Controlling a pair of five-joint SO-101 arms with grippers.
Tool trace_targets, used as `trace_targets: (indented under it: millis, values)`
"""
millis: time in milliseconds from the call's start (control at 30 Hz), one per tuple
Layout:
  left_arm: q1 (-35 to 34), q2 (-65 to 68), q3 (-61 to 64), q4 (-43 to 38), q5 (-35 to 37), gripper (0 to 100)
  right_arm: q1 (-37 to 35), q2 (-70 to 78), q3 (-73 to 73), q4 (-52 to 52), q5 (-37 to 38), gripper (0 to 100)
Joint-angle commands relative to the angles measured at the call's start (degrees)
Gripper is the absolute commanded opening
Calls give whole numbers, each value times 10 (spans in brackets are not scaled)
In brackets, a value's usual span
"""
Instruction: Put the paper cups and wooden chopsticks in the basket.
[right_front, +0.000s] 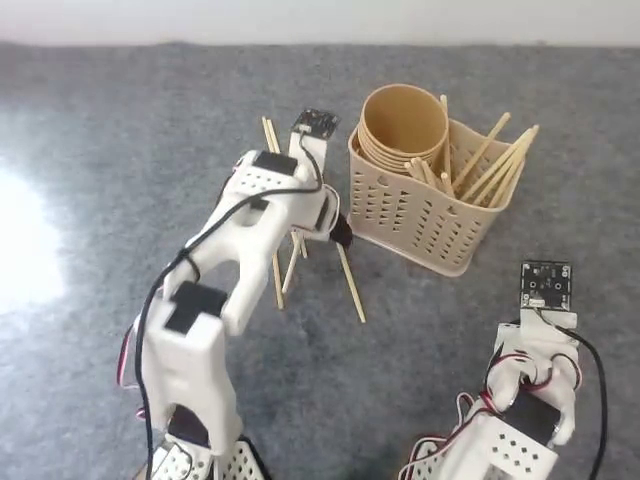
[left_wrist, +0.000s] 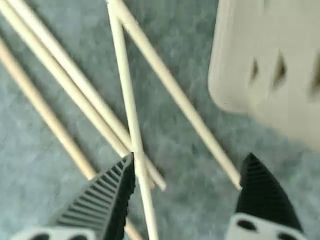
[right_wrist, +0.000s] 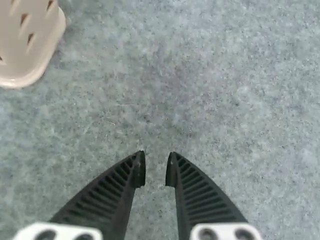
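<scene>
You had one basket (right_front: 420, 225). Inside it you had one nested stack of paper cups (right_front: 404, 125), with about five rims showing, and a bunch of chopsticks (right_front: 495, 165), at least six, though they were too crowded to count surely. Outside the basket, you had five loose chopsticks (left_wrist: 126, 100) lying flat.

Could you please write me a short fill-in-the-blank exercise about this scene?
Inside the beige perforated plastic basket stand stacked brown paper ___.
The left end effector hovers, jaws ___, above loose wooden chopsticks on the grey carpet.
The right end effector grips ___.
Missing: cups; open; nothing.
</scene>
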Motion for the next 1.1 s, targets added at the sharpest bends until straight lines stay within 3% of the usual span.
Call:
trace_targets:
  millis: [0, 133, 433, 733, 900, 1067]
  values:
    - [-28, 32, -85, 4, -5, 211, -10, -8, -3, -12, -3, 80]
    - [-40, 80, -141, 35, -44, 134, -10, -8, -3, -13, -3, 80]
    - [-24, 132, -220, 113, -50, 131, -10, -8, -3, -13, -3, 80]
    - [-10, 149, -226, 149, -49, 125, -29, -8, -1, -13, -2, 80]
    - [8, 149, -225, 156, -50, 11, -29, -8, -1, -12, -2, 80]
    - [26, 149, -225, 172, -49, 13, -29, -8, -1, -12, -2, 80]
